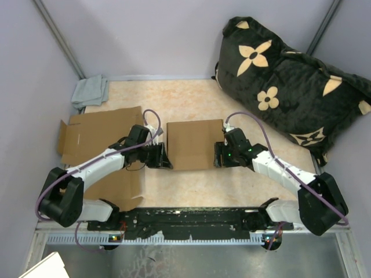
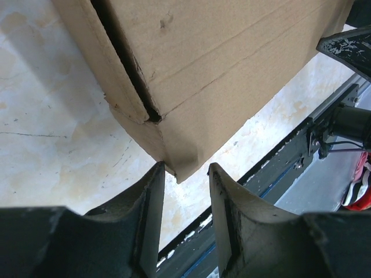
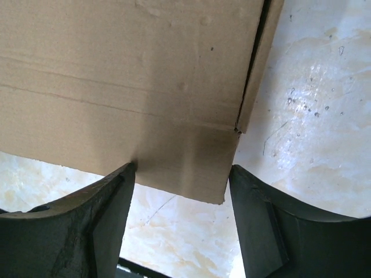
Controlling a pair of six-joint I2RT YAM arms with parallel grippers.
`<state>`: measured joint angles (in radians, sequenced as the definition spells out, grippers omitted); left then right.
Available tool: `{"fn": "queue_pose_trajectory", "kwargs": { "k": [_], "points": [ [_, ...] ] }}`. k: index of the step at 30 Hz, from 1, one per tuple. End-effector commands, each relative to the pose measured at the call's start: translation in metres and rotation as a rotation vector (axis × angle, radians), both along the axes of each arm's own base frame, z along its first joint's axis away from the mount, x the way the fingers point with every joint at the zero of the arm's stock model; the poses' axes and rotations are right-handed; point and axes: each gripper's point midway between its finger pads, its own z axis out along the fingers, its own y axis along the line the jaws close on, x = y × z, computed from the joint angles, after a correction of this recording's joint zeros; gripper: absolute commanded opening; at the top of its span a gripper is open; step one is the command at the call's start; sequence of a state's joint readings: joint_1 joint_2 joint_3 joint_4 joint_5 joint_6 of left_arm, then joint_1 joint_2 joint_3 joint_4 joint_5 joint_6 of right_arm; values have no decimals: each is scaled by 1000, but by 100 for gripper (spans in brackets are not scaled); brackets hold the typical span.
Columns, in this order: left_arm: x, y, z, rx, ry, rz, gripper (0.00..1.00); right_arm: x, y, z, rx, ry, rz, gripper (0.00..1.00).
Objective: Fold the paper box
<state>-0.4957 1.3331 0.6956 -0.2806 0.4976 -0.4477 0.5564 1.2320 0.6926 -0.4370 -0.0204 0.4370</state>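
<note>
box (image 1: 195, 145) is lying flat in the middle of the worktop (image 1: 185, 98), basically a flattened brown cardboard rectangle. left arm (image 1: 98, 165) comes in at its near-left corner and right arm (image 1: 278, 168) at its near-right corner, so one on each side.

left jaws: partly open, narrow-ish gap. on the left wrist cam the box corner pokes right at the gap between the two fingers (image 2: 145, 214). the tip of the corner looks a bit crumpled, and there's a dark seam where two cardboard layers meet. not pinched on it afaict.

right jaws: spread wide, w/ the other near corner sitting between the fingers (image 3: 110, 208). one finger overlaps the box edge in that view, the other is just beside the corner w/ a sliver of worktop showing. looks clamped on that corner.

other stuff: a second flat cardboard sheet (image 1: 95, 136) on the left, partly under the left arm. grey cloth (image 1: 90, 91) in the far-left corner. big black pillow (image 1: 290, 87) w/ tan flower shapes in the far-right corner.
</note>
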Motion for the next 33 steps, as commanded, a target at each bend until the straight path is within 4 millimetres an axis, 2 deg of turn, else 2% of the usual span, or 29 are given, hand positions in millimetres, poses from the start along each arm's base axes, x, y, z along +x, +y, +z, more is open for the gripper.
{"fn": "queue_pose_trajectory", "kwargs": {
  "k": [1, 6, 13, 15, 17, 20, 22, 28, 33],
  "points": [
    [13, -5, 3, -2, -43, -2, 42, 17, -2, -1, -24, -77, -24, 66],
    [16, -2, -5, 20, -41, 20, 41, 24, -6, -10, -47, -105, -56, 66],
    [28, 8, -15, 103, -70, 89, 37, 39, -12, -12, -45, -191, -128, 66],
    [30, 11, -13, 126, -86, 107, 36, 41, -12, -10, -43, -200, -131, 66],
    [30, 13, -2, 135, -117, 125, 35, 39, -11, -7, -37, -199, -124, 67],
    [33, 18, 18, 122, -192, 150, 38, 37, -9, 0, -13, -215, -107, 67],
    [36, 19, 21, 121, -223, 152, 42, 35, -6, 5, 6, -224, -91, 67],
    [32, 10, 7, 112, -178, 108, 55, 28, 8, 13, 59, -208, -6, 71],
    [33, 8, -3, 129, -161, 94, 58, 24, 16, 14, 93, -198, 40, 71]
  ]
}}
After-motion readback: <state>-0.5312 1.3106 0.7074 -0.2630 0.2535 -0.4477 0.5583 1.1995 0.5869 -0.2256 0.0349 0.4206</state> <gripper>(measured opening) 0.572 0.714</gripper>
